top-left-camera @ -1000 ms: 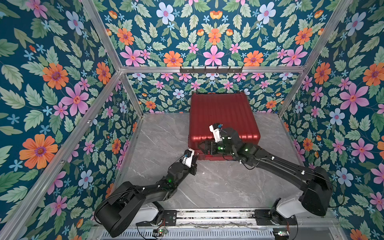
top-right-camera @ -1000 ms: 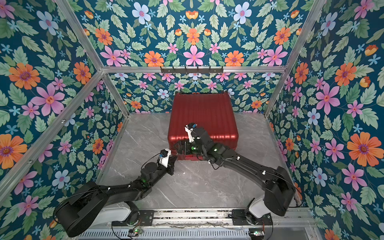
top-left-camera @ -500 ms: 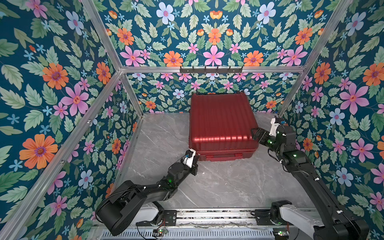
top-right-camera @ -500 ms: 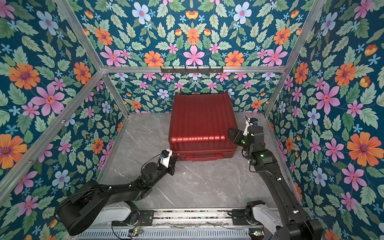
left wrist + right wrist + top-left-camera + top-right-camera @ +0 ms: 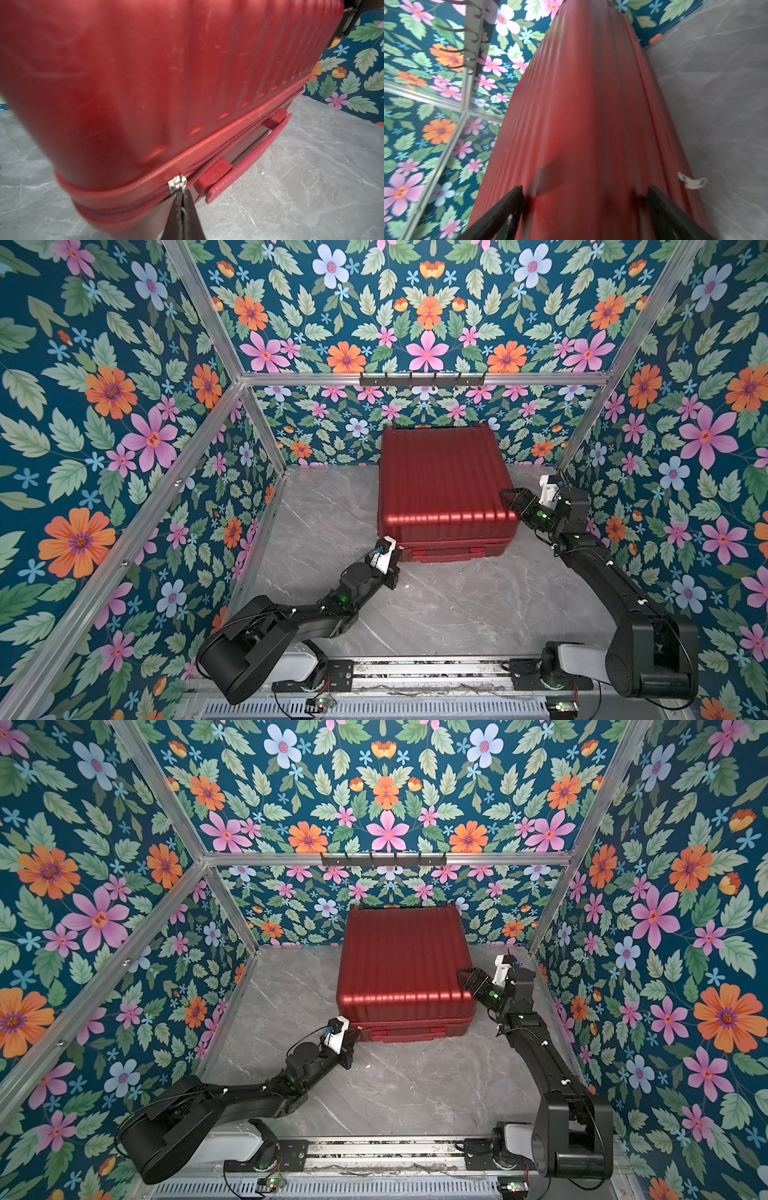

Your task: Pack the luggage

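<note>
Left jaws pinching shut on the zipper pull, right jaws gaping wide and empty beside the luggage: any tug is probably risking the tab slipping out or the case sliding.

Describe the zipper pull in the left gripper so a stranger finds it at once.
Find the big red luggage on the grey floor. Follow its near-side zipper past the red carry handle to the left corner. The silver zipper pull there is the one pinched in the shut left gripper.
</note>
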Controlling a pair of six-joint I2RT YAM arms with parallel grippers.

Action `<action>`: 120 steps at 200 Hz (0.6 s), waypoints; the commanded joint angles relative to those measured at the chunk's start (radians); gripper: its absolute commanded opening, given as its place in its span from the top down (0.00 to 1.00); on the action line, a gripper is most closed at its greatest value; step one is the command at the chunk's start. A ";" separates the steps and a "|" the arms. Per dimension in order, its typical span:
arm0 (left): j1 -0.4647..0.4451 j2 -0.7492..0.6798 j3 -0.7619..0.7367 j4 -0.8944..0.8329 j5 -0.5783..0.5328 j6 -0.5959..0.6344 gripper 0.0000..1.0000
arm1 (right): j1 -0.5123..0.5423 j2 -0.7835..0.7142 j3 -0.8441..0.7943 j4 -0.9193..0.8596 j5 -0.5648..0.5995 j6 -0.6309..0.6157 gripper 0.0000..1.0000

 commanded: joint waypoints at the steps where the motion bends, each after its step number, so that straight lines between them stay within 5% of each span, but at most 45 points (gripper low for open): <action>1: -0.022 0.006 0.020 0.063 0.033 0.028 1.00 | 0.059 -0.024 -0.036 0.034 -0.071 0.028 0.08; 75: -0.145 0.088 0.058 0.118 -0.050 0.040 1.00 | 0.230 -0.078 -0.124 0.054 0.032 0.094 0.08; 120: -0.232 0.180 0.097 0.198 -0.109 0.043 1.00 | 0.439 -0.055 -0.108 0.059 0.153 0.120 0.08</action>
